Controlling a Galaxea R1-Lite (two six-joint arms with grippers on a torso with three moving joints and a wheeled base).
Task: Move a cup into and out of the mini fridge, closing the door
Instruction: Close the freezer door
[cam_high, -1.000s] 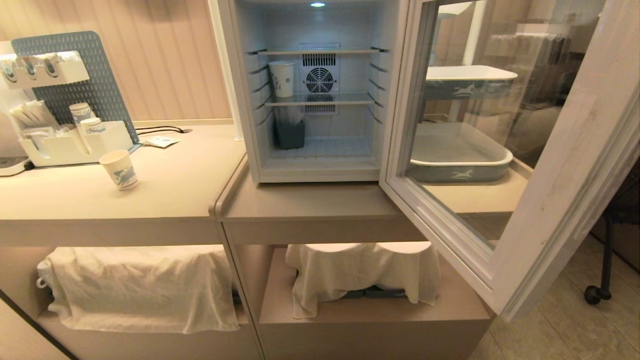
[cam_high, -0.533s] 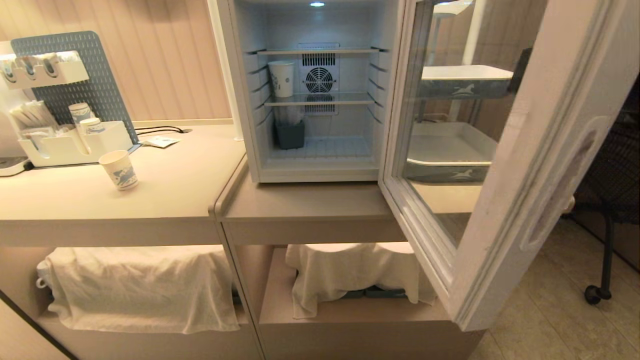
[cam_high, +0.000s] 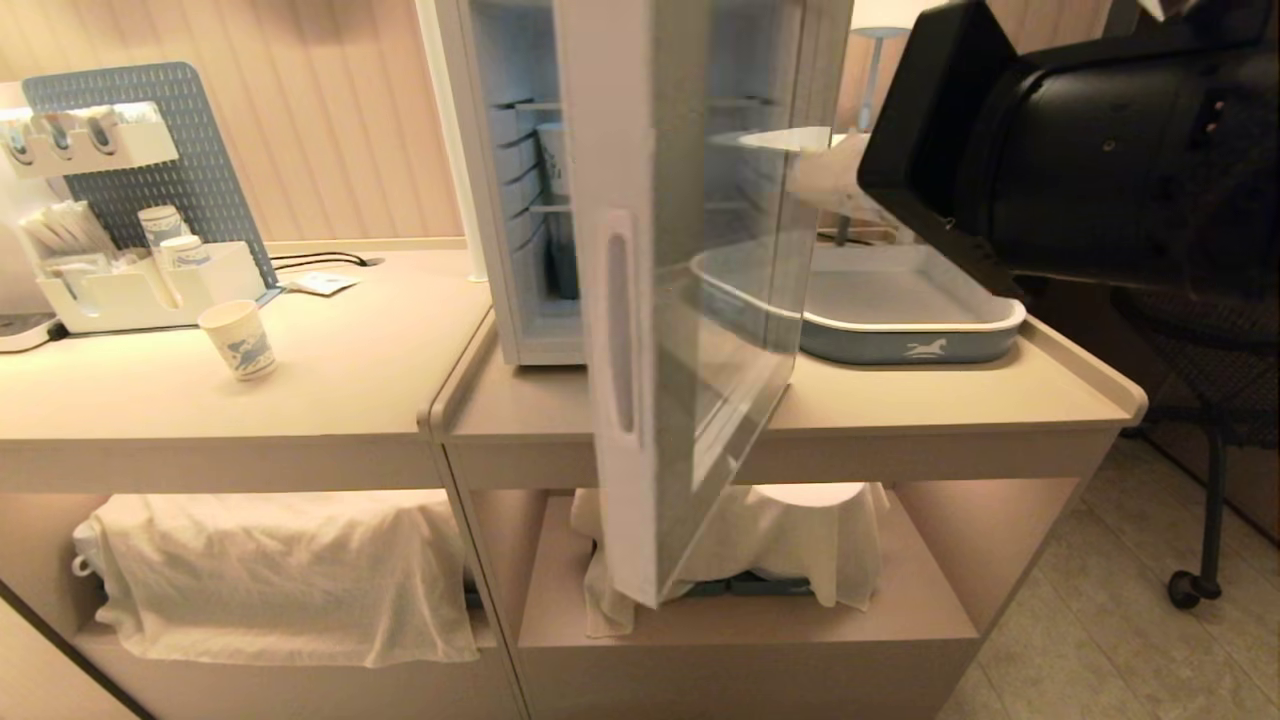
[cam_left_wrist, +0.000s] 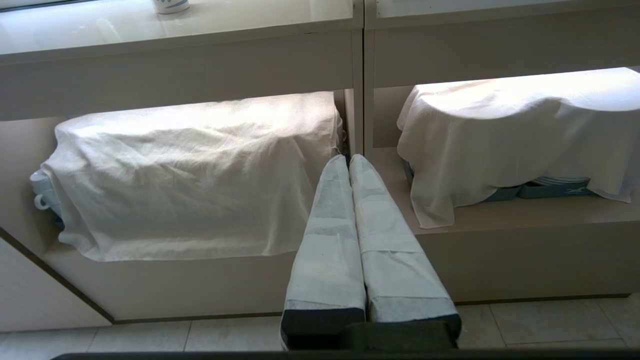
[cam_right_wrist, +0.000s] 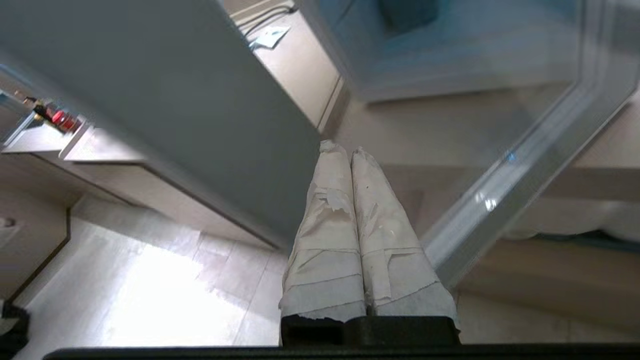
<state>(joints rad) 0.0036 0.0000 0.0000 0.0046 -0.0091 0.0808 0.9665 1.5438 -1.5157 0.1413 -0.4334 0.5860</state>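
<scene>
1. Head view: the door (cam_high: 640, 330) stands about half shut, its handle edge turned toward you and its long axis upright. The mini fridge (cam_high: 500, 200) opens toward you. A cup (cam_high: 552, 160) stands upright on a wire shelf inside, mostly hidden by the door frame; a second cup (cam_high: 238, 340) stands upright on the counter (cam_high: 350, 380) to the left, mouth up. The right arm (cam_high: 1080, 150) fills the upper right corner, beside the blue tray (cam_high: 900, 340).

2. Risk, as a judgement: a hard push could slam the door, rock the fridge and tip the shelved cup. A weak push could leave the door ajar. The arm could also clip the tray.

3. Left wrist view: the left gripper (cam_left_wrist: 350, 162) is parked low, fingers pressed together and empty, facing the cloth-covered lower shelves (cam_left_wrist: 200, 175).

4. Right wrist view: the right gripper (cam_right_wrist: 345, 150) has its fingers together, holding nothing, tips close to the door's glass pane (cam_right_wrist: 475, 125). You cannot tell whether they touch it. Risk: tips sliding along the glass lose the push.
</scene>
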